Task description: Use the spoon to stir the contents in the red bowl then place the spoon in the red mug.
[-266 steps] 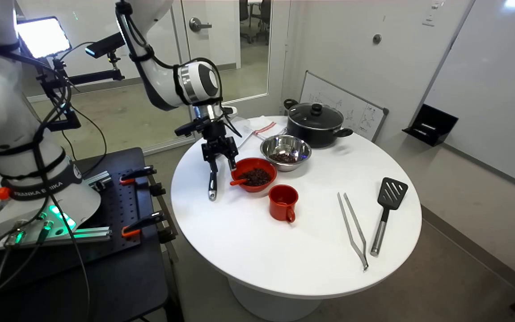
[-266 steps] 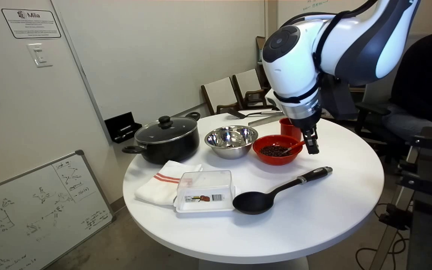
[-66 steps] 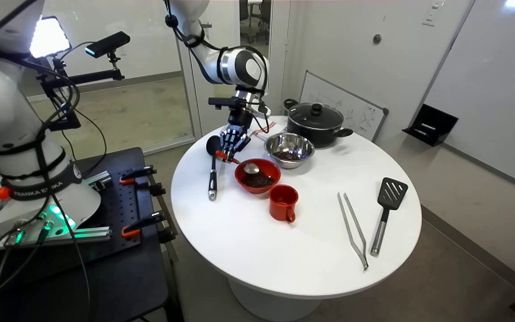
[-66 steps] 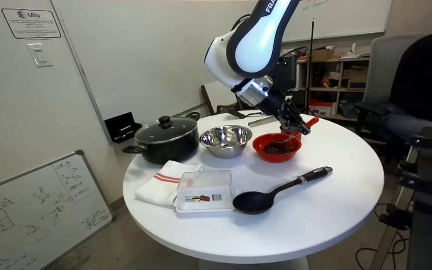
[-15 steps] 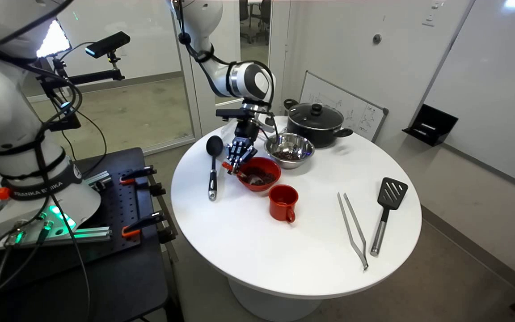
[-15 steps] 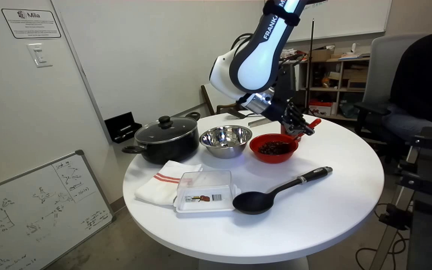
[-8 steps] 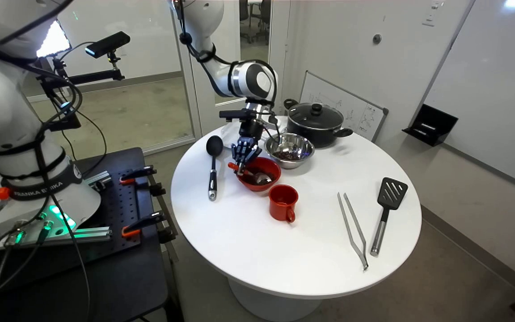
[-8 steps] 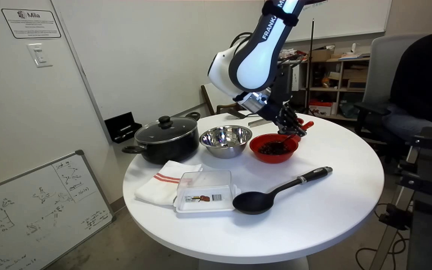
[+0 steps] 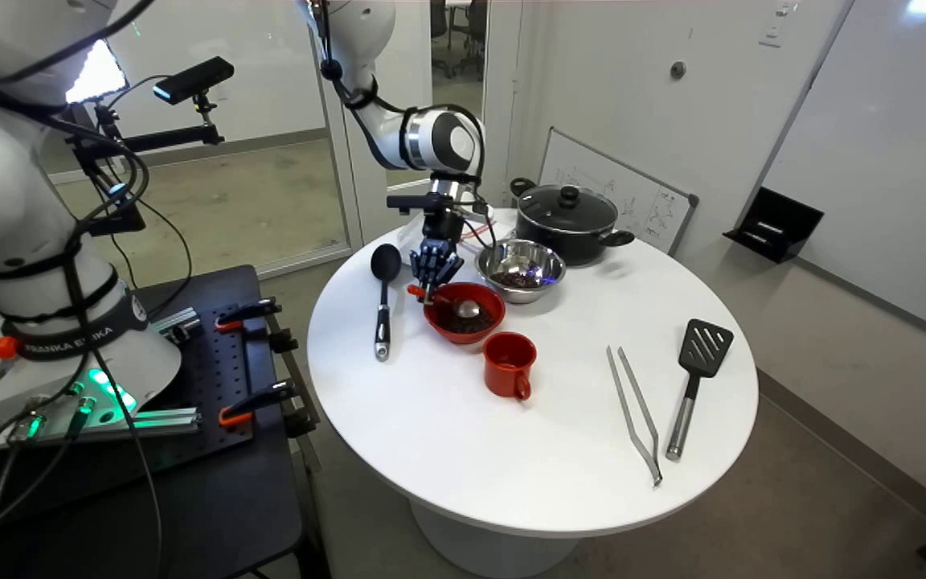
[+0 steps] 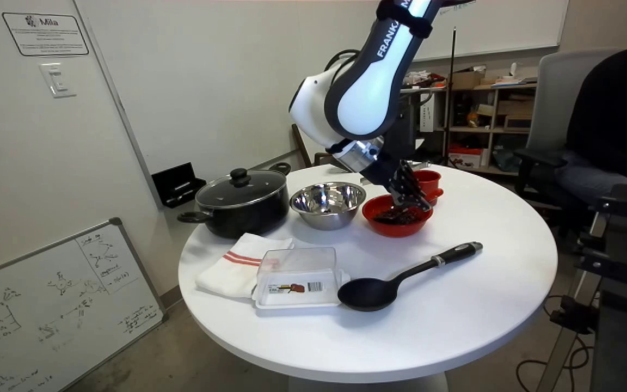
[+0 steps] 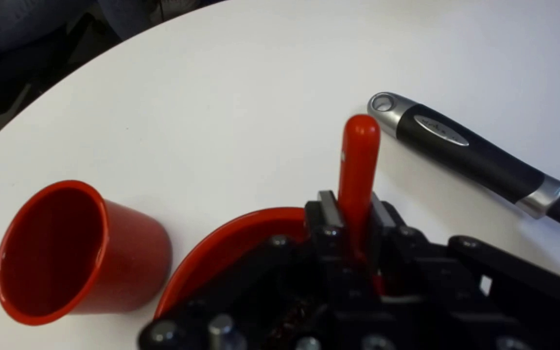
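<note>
My gripper [image 11: 356, 209] is shut on the red handle of the spoon [image 11: 359, 155], whose end sticks up beyond the fingertips. In an exterior view the metal head of the spoon [image 9: 467, 309] is inside the red bowl [image 9: 463, 337], over the dark, bean-like contents. The gripper [image 10: 426, 206] hangs above the bowl's rim, tilted. Beside the bowl stands the red mug [image 9: 503, 374], upright; in the wrist view the red mug [image 11: 134, 257] is left of the red bowl [image 11: 231, 240], with nothing visible inside. The fingers cover much of the bowl in the wrist view.
A large black spoon [image 10: 370, 294] lies near the bowl. Close behind are a steel bowl [image 9: 523, 293] and a black lidded pot [image 9: 567, 213]. A plastic container [image 10: 297, 277], a towel [image 10: 237, 272], tongs [image 9: 632, 418] and a slotted spatula [image 9: 696, 370] lie around the table.
Long before, the spoon lay in the bowl, not held; later it is gripped. Over the last second the spoon's head has swept around inside the bowl, the gripper shifting slightly with it.
</note>
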`<state>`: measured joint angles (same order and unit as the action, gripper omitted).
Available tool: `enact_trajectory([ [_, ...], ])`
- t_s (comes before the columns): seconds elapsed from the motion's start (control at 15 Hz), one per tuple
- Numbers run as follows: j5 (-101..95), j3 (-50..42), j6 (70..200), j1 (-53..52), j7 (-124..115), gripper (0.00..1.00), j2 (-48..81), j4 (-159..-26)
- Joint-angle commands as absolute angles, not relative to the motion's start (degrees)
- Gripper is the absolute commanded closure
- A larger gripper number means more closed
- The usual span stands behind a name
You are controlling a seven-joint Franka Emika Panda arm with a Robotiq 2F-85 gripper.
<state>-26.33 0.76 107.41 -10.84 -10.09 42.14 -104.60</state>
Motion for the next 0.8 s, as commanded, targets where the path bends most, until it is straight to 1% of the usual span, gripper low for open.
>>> enact_trajectory([
  [0.0,-27.1,0.1,110.5,-12.0,-11.8,0.96,39.1,-107.4],
  [0.2,-30.1,-1.6,111.5,-13.7,-16.2,0.96,34.1,-111.8],
  [0.4,-32.7,-2.2,108.6,-14.8,-19.4,0.96,29.1,-115.8],
  [0.73,-35.9,-0.7,108.9,-14.4,-23.5,0.96,21.7,-122.1],
])
